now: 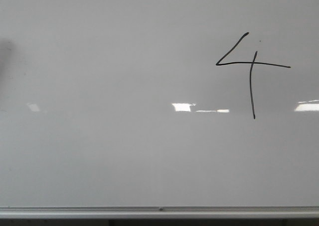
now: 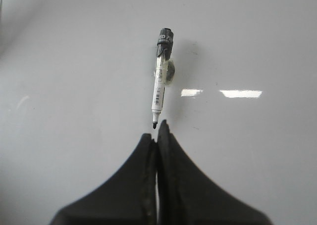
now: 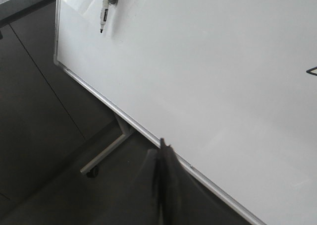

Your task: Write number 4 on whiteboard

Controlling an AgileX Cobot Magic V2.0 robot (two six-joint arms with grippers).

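— Where's the thin black hand-drawn number 4 (image 1: pixel 250 71)?
— Upper right of the large glossy pale whiteboard (image 1: pixel 124 151).
— And the grippers?
— Left gripper (image 2: pixel 157 132) and right gripper (image 3: pixel 164 146): both pressed together, empty.

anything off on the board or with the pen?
Nothing damaged or smeared. The number 4 is complete but lopsided: open top, bar overshooting right, stem slightly bowed. The marker hangs uncapped on the whiteboard, tip exposed, tilted slightly. Left gripper and right gripper are shut, empty.
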